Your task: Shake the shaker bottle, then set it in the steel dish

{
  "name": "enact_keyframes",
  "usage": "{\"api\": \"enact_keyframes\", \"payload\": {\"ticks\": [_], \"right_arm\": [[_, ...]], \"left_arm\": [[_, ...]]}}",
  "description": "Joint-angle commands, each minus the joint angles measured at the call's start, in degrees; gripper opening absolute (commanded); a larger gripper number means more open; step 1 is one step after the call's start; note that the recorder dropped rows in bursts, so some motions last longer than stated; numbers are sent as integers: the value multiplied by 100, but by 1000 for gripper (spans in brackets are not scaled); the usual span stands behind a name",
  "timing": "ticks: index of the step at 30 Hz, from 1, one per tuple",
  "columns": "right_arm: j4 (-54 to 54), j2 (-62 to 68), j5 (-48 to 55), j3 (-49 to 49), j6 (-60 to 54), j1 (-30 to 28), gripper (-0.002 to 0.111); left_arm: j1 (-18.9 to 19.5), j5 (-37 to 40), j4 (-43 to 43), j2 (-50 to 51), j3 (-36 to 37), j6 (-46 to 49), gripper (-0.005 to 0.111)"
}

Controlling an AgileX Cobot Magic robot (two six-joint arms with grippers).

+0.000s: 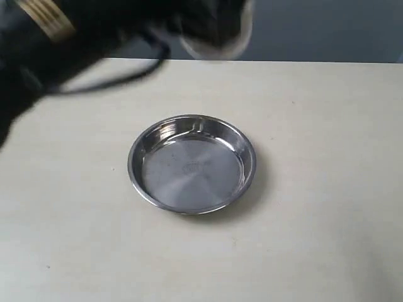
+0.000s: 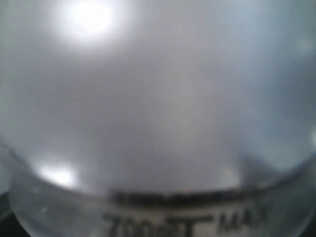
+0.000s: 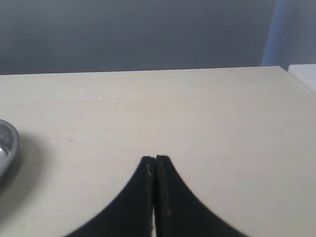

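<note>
Bottle [image 2: 158, 123], blurred and apparently pinched in the left gripper [image 1: 209, 26], needs short firm shakes under a tight hold, dish [image 1: 192, 163] lying below that gripper, while the right gripper [image 3: 155, 165], pressed together, hangs well aside.

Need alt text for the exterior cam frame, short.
An empty steel dish sits mid-frame on a pale table. Across the top left, the motion-blurred black left arm carries a pale blur at the top of the frame, apparently the shaker bottle.
</note>
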Motion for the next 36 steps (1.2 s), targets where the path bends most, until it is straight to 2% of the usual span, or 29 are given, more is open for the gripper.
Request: {"api": "enact_keyframes", "payload": {"ticks": [1, 3, 5, 6, 8, 9, 11, 12, 13, 14, 15, 17, 18, 19, 20, 23, 26, 28, 31, 32, 34, 35, 36], "right_arm": [[-7, -22, -79, 7, -1, -20, -1], [-7, -22, -79, 7, -1, -20, -1], [-7, -22, -79, 7, -1, -20, -1], [-7, -22, -79, 7, -1, -20, -1], [-7, -22, -79, 7, -1, -20, -1], [-7, -22, -79, 7, -1, -20, -1], [-7, -22, -79, 7, -1, -20, -1], [-7, -22, -79, 7, -1, -20, -1], [-7, -22, -79, 7, -1, -20, -1], [-7, -22, -79, 7, -1, -20, -1], [-7, -22, -79, 7, -1, -20, -1], [-7, -22, -79, 7, -1, -20, -1], [-7, -22, -79, 7, -1, -20, -1], [-7, -22, -79, 7, -1, -20, -1], [-7, -22, -79, 7, -1, -20, -1], [-7, -22, -79, 7, -1, -20, -1], [-7, -22, -79, 7, -1, -20, -1], [-7, -22, -79, 7, -1, -20, -1], [-7, -22, -79, 7, -1, -20, -1], [-7, -22, -79, 7, -1, -20, -1], [-7, -22, -79, 7, -1, -20, -1], [-7, -22, -79, 7, -1, -20, -1], [-7, -22, -79, 7, -1, -20, -1]], "left_arm": [[302, 993, -1670, 360, 271, 805, 0], [307, 1032, -1858, 778, 667, 587, 0], [77, 465, -1262, 1041, 893, 129, 0], [-89, -367, -679, 886, 755, 128, 0], [-208, -828, -178, 426, 202, 128, 0], [-208, -686, -153, 321, 66, 128, 0], [-54, 158, -744, 402, -31, 338, 0], [164, 505, -1529, 903, 242, 379, 0], [233, 535, -1865, 1359, 488, 170, 0], [217, 485, -1826, 1731, 685, -155, 0], [141, 419, -1408, 1824, 712, -474, 0], [-35, -411, -154, 1562, 570, -685, 0], [-72, -843, 138, 1292, 399, -685, 0], [-72, -915, 224, 971, 207, -674, 0], [-72, -638, 176, 684, 58, -469, 0], [54, 227, -1262, 748, 240, 334, 0], [109, 351, -1924, 1047, 652, 503, 0], [91, 212, -1703, 957, 713, 487, 0], [-78, -767, -375, 36, 346, 484, 0], [-78, -824, -284, -175, 214, 576, 0], [3, -405, -805, -337, 89, 1042, 0], [99, 28, -1387, -307, 122, 1240, 0], [358, 823, -2366, 105, 453, 1553, 0]]}}
